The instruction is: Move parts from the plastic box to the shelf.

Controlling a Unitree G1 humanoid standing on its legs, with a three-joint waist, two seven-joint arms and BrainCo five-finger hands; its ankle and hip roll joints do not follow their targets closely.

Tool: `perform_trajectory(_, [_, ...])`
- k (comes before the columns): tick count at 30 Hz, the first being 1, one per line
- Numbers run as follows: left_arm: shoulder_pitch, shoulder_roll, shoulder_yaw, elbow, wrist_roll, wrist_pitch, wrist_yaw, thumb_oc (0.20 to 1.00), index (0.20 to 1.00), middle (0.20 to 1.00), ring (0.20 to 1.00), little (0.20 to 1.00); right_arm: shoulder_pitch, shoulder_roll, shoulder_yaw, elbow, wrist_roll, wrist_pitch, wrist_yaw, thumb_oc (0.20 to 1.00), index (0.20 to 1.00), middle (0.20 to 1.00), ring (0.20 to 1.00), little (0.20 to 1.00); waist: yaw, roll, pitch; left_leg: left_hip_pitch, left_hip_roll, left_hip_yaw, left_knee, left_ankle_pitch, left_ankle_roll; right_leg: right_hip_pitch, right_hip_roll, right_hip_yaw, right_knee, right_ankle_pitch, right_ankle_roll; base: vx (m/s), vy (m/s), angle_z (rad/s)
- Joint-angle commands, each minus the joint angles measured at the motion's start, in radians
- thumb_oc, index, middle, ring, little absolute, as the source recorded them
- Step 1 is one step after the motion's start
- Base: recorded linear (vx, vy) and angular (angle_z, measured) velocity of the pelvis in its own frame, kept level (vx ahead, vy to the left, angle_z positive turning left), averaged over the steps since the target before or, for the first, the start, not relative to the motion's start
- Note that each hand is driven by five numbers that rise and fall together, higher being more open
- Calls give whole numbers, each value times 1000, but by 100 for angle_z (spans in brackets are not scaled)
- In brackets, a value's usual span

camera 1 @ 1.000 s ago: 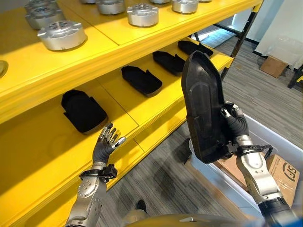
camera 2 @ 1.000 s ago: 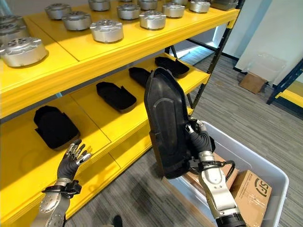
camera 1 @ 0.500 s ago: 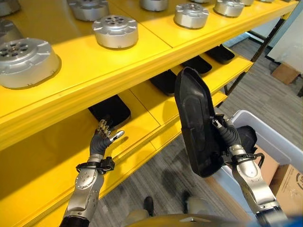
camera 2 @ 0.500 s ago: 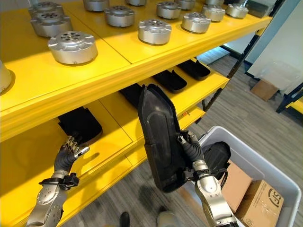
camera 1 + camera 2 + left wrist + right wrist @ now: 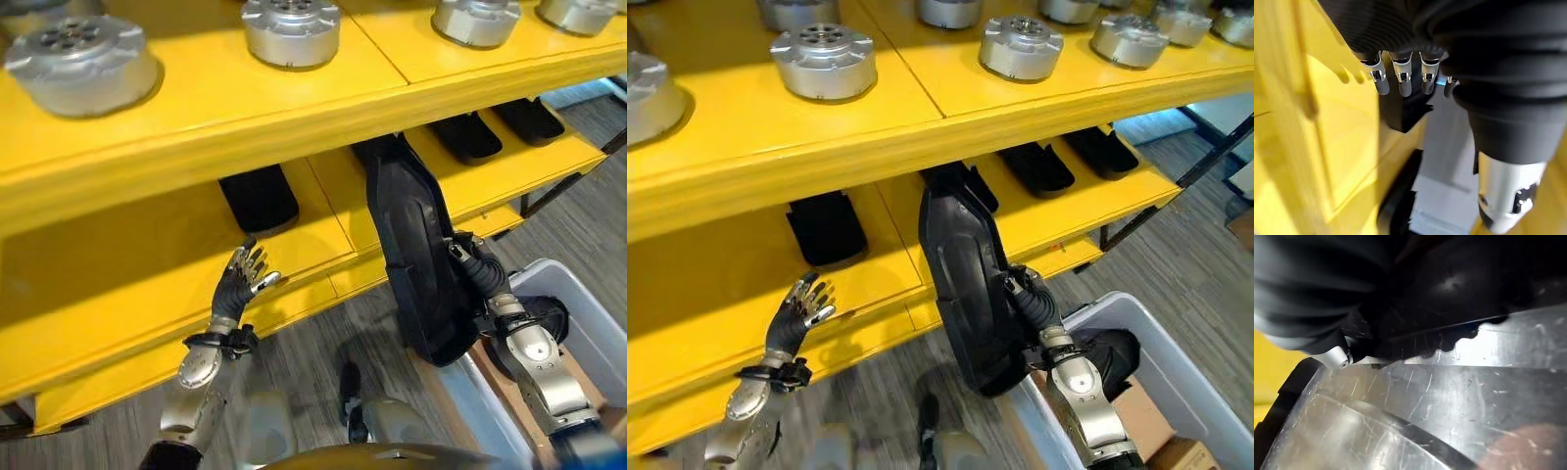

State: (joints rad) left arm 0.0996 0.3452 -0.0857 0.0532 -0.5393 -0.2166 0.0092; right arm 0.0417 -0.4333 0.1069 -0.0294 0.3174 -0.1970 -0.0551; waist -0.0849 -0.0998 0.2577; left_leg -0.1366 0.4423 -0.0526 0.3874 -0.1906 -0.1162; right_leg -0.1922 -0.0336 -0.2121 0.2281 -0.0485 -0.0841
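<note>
Right hand: your right hand (image 5: 477,266) has its fingers curled round the edge of the long black part (image 5: 416,257).
Part: you hold it upright, its top end under the upper shelf's lip, above the lower shelf (image 5: 127,274).
Left hand: your left hand (image 5: 242,282) is spread and holds nothing, at the lower shelf's front edge.
Box: the plastic box (image 5: 1161,367) sits low at your right.
Shelf: black parts (image 5: 826,227) lie below, silver discs (image 5: 823,61) above.

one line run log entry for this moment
right hand: holds black part upright at lower shelf | left hand: open, idle | box: below right
</note>
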Motion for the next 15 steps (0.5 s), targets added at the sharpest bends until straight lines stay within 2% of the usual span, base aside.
perform_trajectory(1, [51,2,16,-95,-22,-40,16,1000,1000,1000,1000,1000,-5,-31,29,-50,70,-69,-33,200,200,200,200,200,-6,56,-123,138,-22,85,-335,355,20,-20,-137,89,142,-48,183,-132,465,61])
perform_trajectory(2, [46,6,9,-91,-25,-39,6,1000,1000,1000,1000,1000,11,-28,20,-48,69,-69,-38,200,200,200,200,200,-23,84,-125,171,10,155,-402,365,-19,-39,-167,79,182,-52,201,-100,419,43])
perform_trajectory(4, [46,14,3,-91,-25,-38,-3,1000,1000,1000,1000,1000,19,-14,18,-43,71,-66,-36,200,200,200,200,200,-16,104,-126,195,-15,157,-451,325,-33,-52,-185,77,185,-37,216,-58,302,68])
perform_trajectory(6, [46,23,9,-88,-16,-37,-8,1000,1000,1000,1000,1000,32,-6,3,-40,71,-65,-37,200,200,200,200,200,-13,103,-130,183,-39,163,-424,295,-38,-35,-219,67,160,-8,237,31,210,7])
perform_trajectory(8, [69,32,25,-98,-11,-39,-15,1000,1000,1000,1000,1000,55,9,4,-40,76,-57,-17,200,200,200,200,200,-1,85,-133,185,-84,158,-386,232,-33,14,-259,68,104,27,265,78,210,29])
perform_trajectory(9, [71,32,26,-100,-11,-39,-14,1000,1000,1000,1000,1000,56,9,4,-40,76,-57,-17,200,200,200,200,200,-1,83,-131,185,-87,157,-382,229,-31,19,-261,67,100,29,267,47,180,66])
perform_trajectory(12, [78,37,41,-98,-9,-43,-13,1000,1000,1000,1000,1000,73,20,5,-50,75,-48,4,200,200,200,200,200,16,50,-126,157,-131,148,-283,155,-25,69,-306,60,55,56,289,45,147,34])
perform_trajectory(15, [82,42,47,-94,-9,-42,-11,1000,1000,1000,1000,1000,79,25,21,-60,92,-42,26,200,200,200,200,200,27,30,-121,143,-157,134,-244,127,-21,106,-326,52,29,67,298,50,123,27])
